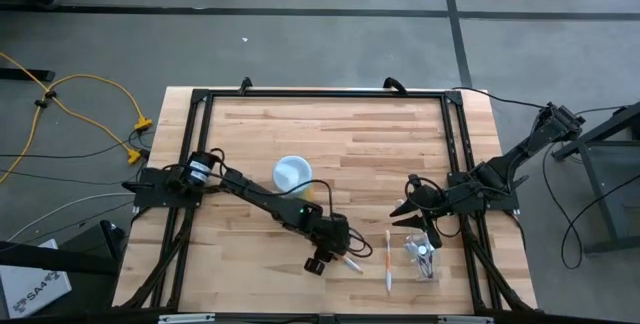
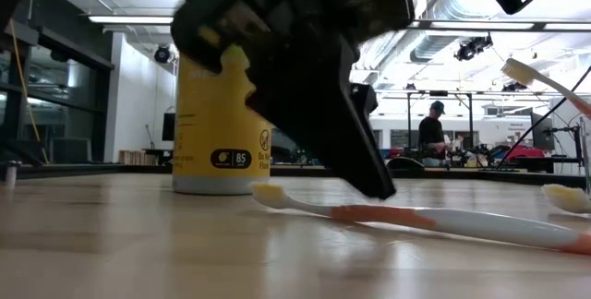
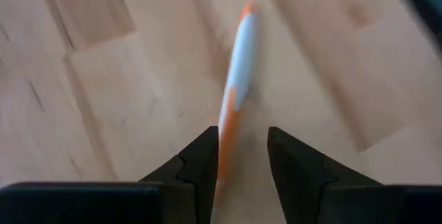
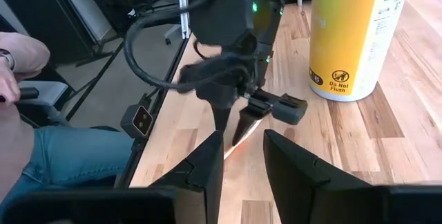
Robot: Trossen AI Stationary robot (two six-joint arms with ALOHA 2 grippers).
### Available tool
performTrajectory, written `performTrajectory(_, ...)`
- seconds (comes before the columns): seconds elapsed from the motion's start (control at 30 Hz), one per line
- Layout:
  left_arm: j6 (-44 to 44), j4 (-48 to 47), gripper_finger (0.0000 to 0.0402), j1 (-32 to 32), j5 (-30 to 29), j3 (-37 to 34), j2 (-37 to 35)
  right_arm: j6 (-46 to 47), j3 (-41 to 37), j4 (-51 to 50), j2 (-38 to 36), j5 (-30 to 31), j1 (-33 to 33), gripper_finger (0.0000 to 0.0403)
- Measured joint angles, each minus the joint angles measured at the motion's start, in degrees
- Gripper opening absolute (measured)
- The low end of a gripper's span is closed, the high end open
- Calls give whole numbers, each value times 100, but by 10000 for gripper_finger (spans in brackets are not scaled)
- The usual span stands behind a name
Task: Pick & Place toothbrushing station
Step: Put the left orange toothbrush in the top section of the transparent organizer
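Orange-white toothbrush (image 3: 235, 92) flat on wooden surface (image 1: 380, 144), between spread fingers of left end effector (image 3: 242, 158). Light, stiff, slippery; grip mid-handle. Right end effector (image 1: 420, 226) waiting, parted, empty.

In the high view you have wide bare wood across the top of the table (image 1: 400, 129) and down its centre, so a gripper can pass there freely. Toward the lower middle the way is blocked by the yellow canister (image 1: 293, 175) and by the left arm (image 1: 265, 199), which runs diagonally from the left edge to the left gripper (image 1: 335, 256), standing with its fingers apart around an orange toothbrush (image 3: 233, 106). At the lower right the room is tight: a white toothbrush (image 1: 389, 261) lies just beside the clear holder cup (image 1: 423, 255), and the right gripper (image 1: 412, 214) hangs close above them.
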Motion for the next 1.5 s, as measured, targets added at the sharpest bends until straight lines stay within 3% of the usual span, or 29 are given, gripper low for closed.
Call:
performTrajectory(0.23,256,-90,121,11,-231,83,17,33,0,0,0,-1,0,95)
performTrajectory(0.6,357,-720,121,71,201,743,61,33,0,0,0,-4,-1,95)
performTrajectory(0.8,442,-1593,121,52,44,1203,107,33,0,-2,0,-29,-1,95)
performTrajectory(1.07,426,-1624,121,-159,-280,1240,374,46,0,-27,0,-193,-2,95)
performTrajectory(1.5,433,-1603,121,-145,-571,1290,417,303,0,-109,-5,-1223,-2,95)
